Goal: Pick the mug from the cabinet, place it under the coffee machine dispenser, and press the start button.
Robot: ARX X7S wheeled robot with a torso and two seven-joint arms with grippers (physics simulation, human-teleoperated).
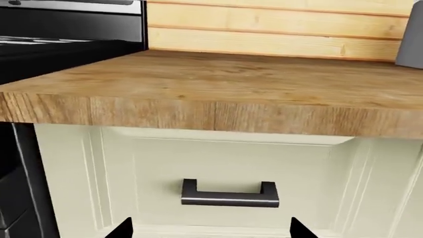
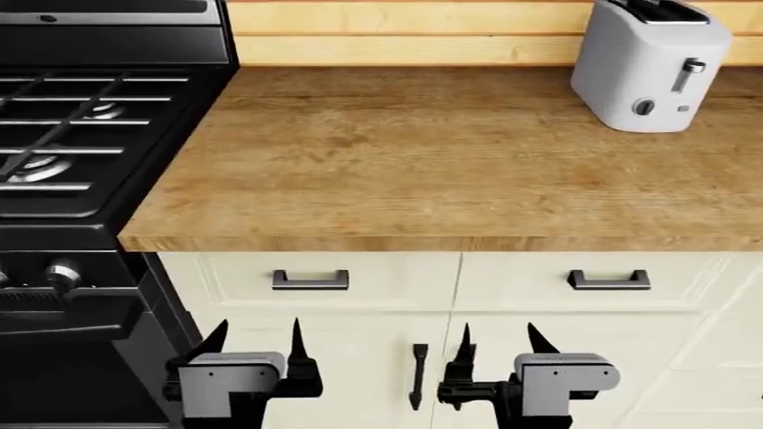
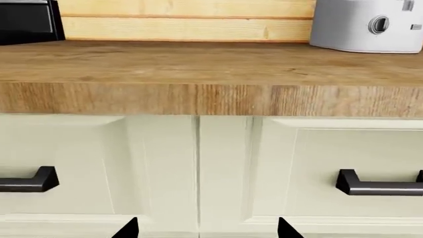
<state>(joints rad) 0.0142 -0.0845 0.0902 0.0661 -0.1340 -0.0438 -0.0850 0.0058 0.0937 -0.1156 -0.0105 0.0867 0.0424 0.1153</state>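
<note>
Mug and dispenser: neither in view; closed cream cabinet fronts only.

Left gripper at 7 o'clock and right gripper at 5 o'clock, both released, fingers spread, grasping nothing, low before the cabinet doors. Drawers above, two dark handles. Wood counter centre; toaster at 1 o'clock; stove at 10 o'clock.

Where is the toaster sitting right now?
In the head view the toaster stands at the far right back of the wooden counter, against the plank wall, well away from the stove on the left.
</note>
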